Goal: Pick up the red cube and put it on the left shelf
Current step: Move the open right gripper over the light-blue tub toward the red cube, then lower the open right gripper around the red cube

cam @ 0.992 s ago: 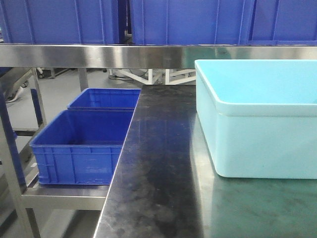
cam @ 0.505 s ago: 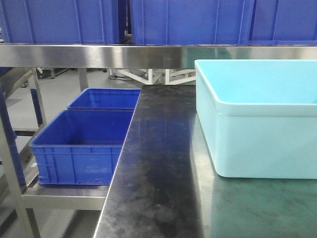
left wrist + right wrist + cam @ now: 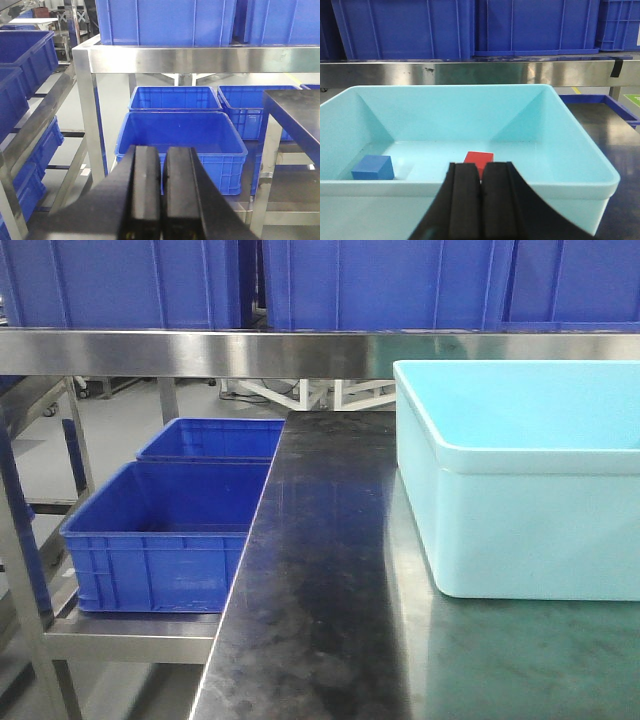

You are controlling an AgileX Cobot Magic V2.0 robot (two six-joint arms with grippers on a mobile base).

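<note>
tub [image 3: 520, 540] on table [image 3: 320, 620] | in tub: left cube [image 3: 372, 167], right cube [image 3: 479, 159]

The red cube [image 3: 479, 157] is laid flat on the floor of the tub [image 3: 380, 188], about midway across and close to the near wall. Its lower part is hidden from view. The left shelf [image 3: 130, 637] is built of steel and set low beside the table [image 3: 320, 590], and two open blue crates [image 3: 165, 540] are carried on it, one behind the other.

Pale blue tub [image 3: 520, 530] on steel table [image 3: 320, 620], blue cube [image 3: 372, 167] inside
</note>
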